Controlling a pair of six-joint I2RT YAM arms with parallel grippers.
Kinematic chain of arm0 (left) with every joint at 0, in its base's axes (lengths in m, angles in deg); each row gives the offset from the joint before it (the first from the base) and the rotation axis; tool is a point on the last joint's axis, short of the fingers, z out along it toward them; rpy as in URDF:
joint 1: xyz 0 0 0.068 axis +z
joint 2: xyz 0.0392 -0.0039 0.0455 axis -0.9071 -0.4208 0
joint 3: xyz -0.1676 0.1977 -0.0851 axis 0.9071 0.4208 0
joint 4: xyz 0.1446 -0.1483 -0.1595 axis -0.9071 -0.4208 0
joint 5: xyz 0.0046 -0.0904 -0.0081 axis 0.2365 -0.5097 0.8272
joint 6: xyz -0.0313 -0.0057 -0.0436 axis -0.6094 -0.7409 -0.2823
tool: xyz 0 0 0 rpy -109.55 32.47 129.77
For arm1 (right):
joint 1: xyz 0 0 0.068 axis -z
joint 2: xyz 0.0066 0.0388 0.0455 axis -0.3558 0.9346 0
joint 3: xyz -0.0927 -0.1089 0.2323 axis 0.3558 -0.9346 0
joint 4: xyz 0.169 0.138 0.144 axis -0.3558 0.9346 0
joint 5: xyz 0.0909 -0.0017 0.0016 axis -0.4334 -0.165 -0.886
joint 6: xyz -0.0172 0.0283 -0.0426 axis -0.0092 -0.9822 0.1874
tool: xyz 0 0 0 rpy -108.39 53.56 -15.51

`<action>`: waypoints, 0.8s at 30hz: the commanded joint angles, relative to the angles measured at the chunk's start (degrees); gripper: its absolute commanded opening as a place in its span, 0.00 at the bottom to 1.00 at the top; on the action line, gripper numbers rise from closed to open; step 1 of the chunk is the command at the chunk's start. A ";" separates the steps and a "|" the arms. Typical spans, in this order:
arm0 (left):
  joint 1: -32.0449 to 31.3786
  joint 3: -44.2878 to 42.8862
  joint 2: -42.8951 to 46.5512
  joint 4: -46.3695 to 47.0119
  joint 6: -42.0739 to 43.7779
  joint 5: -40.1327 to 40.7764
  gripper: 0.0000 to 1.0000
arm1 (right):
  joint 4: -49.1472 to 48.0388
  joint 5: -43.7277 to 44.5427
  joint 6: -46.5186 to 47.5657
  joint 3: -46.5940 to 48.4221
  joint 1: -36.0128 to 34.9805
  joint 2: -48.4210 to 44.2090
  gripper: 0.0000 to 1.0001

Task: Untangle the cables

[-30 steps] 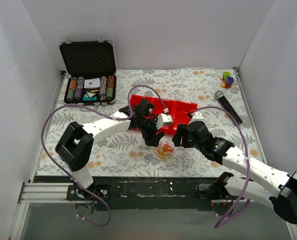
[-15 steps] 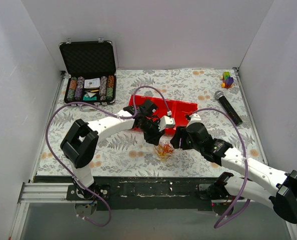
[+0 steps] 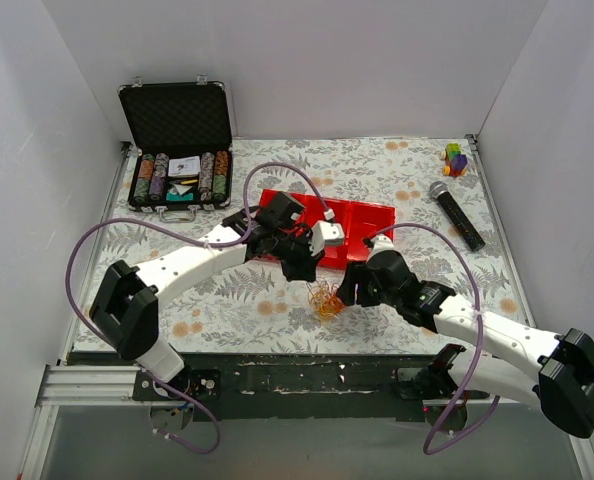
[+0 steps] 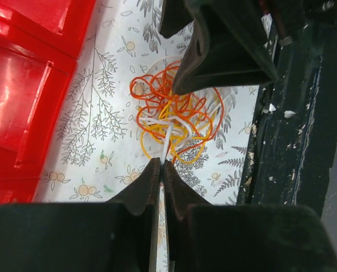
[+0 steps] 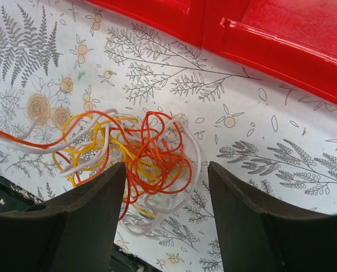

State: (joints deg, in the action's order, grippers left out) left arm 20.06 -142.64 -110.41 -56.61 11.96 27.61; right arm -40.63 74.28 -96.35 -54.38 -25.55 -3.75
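The left hand (image 4: 161, 164) is clamped on a white strand leading from the cables (image 4: 174, 116). The right hand (image 5: 165, 170) is held apart, angled down over the clump, which is spread on the worktop (image 5: 282, 147) near the red tray (image 5: 282, 34).

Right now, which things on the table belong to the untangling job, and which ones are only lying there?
For the job:
cables
left gripper, shut on a white strand of them
right gripper, open by the clump

Just lying about:
red tray
chip case
microphone
toy blocks
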 commanded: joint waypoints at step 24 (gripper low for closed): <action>-0.29 -8.45 11.26 -8.24 -9.89 -3.98 0.00 | -26.93 3.92 15.00 3.32 -11.70 1.17 0.82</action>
State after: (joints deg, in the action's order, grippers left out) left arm 19.99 -147.49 -100.92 -61.22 1.90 27.13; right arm -59.25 75.61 -83.38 -53.99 -36.48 -5.35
